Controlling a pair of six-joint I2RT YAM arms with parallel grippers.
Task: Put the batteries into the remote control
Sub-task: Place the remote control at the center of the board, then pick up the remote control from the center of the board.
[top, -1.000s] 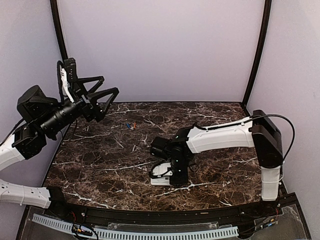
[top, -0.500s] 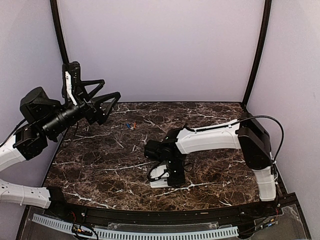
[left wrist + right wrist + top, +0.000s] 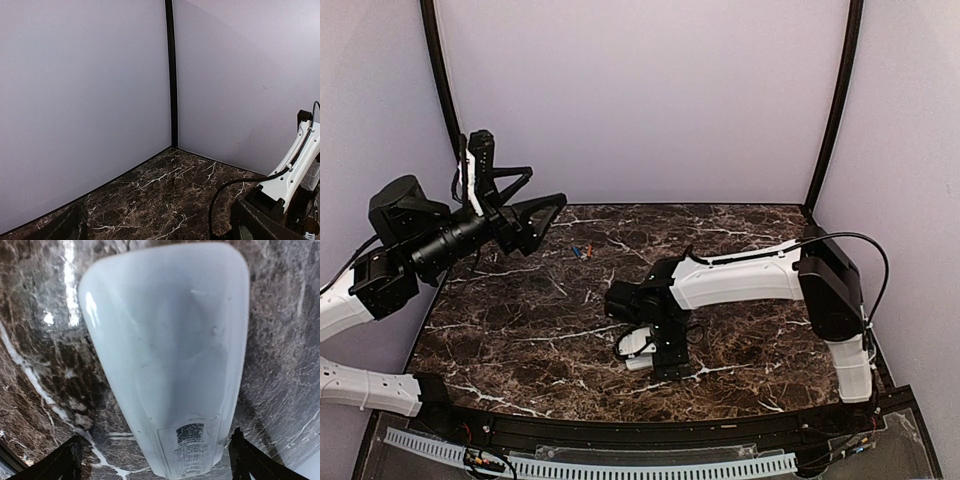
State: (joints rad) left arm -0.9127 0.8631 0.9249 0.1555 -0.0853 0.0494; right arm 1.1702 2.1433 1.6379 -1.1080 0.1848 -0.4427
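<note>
Hovering our wide-open right gripper over the remote control, left gripper open too, we next fetch the batteries at eleven o'clock.

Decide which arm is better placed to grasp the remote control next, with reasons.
Right: the right pincer hangs open over the remote control; the left pincer is raised beside the wall, far away.

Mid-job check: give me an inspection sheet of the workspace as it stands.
Surface: dark veined marble tabletop.
Job's things: remote control lying labelled side up near the front; batteries loose at the back, apart from it.
Clutter: nothing seen.
Grippers: left gripper open, raised, empty; right gripper open, straddling the remote control.
Cables: black cable arcs along the right arm.
Surroundings: pale walls, black corner post.
</note>
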